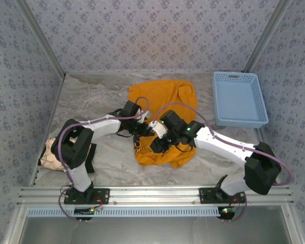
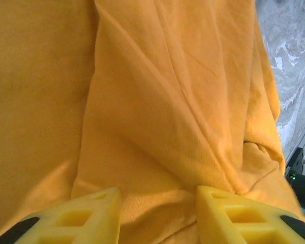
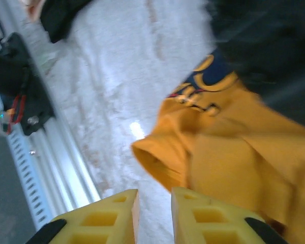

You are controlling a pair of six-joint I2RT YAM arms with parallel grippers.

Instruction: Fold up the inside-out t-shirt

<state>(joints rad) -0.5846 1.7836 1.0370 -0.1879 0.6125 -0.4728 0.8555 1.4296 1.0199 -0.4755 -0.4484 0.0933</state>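
**Both grippers low over the crumpled shirt, neither holding cloth**

The left gripper (image 2: 157, 192) stands partly open, its blocky yellow fingers (image 2: 94, 216) a little way apart just above the orange-yellow cotton t-shirt (image 1: 165, 94). Creased fabric runs across the gap between them. Whether the tips touch the cloth I cannot tell, but nothing is pinched. The right gripper (image 3: 154, 193) is parted by only a narrow slit, and bare table shows through that slit, so it grips nothing. Its wrist picture is blurred.

The surface is a grey-white marbled table (image 1: 91, 101), closed in on three sides by grey patterned wallpaper walls (image 1: 152, 30). An aluminium rail (image 1: 152, 193) along the near edge carries both arm bases. A pale blue perforated plastic basket (image 1: 241, 75) sits at the far right. A beige cloth with a black edge (image 1: 53, 150) lies crumpled at the near left, beside the left arm's base.

The t-shirt lies bunched in the middle of the table, a broad part toward the back and a narrower part toward the rail. In the top view the two grippers meet over its waist — the left from the left side, the right from the right. Just beyond the right gripper's tips an open, tube-like hem of the shirt (image 3: 155, 157) faces the camera, with the dark printed graphic (image 3: 203, 81) farther off.
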